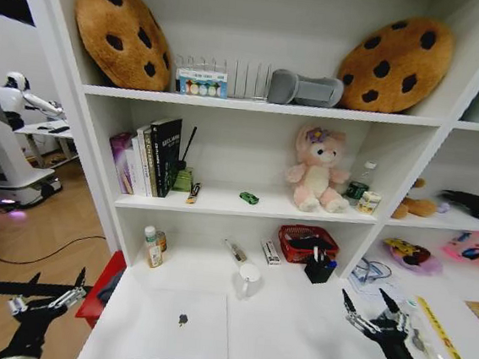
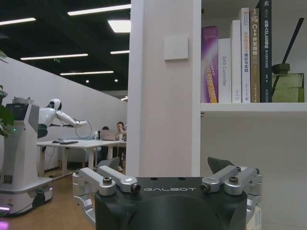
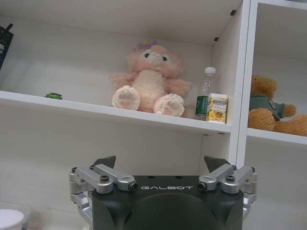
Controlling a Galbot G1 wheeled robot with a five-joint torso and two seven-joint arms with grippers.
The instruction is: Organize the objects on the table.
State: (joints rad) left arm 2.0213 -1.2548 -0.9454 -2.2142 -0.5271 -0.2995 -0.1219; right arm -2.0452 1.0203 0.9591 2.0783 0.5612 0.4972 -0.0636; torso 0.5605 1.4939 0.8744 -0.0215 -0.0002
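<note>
Silver laptop [image 1: 180,327] is lying closed and flat on the white table [image 1: 293,329], toward its front-left corner — using it as the reference for everything else.

Left gripper [image 1: 44,296] is hanging off the table's left edge, left of the laptop and over the wooden floor, fingers spread wide, holding nothing. In the left wrist view that gripper [image 2: 168,184] is facing the shelf upright, with a row of books [image 2: 237,60] on the shelf above.

Right gripper [image 1: 371,307] is hovering over the table well to the right of the laptop, fingers spread wide, empty. In the right wrist view it [image 3: 160,167] is pointing at the shelving, where the pink plush [image 3: 148,79] is sitting.

Behind the laptop, toward the back wall:
- white mug [image 1: 249,275] is standing just behind the laptop's far-right corner
- blue-capped white marker [image 1: 235,251] is lying behind the mug
- red wire basket [image 1: 307,241] is sitting farther back and to the right of the laptop
- black holder [image 1: 319,268] is standing just in front of the basket — pens are sticking up out of it

Green toy car [image 1: 249,197] is sitting on the shelf above and behind the laptop, left of the pink plush [image 1: 317,170]; it is also showing in the right wrist view [image 3: 53,96].
</note>
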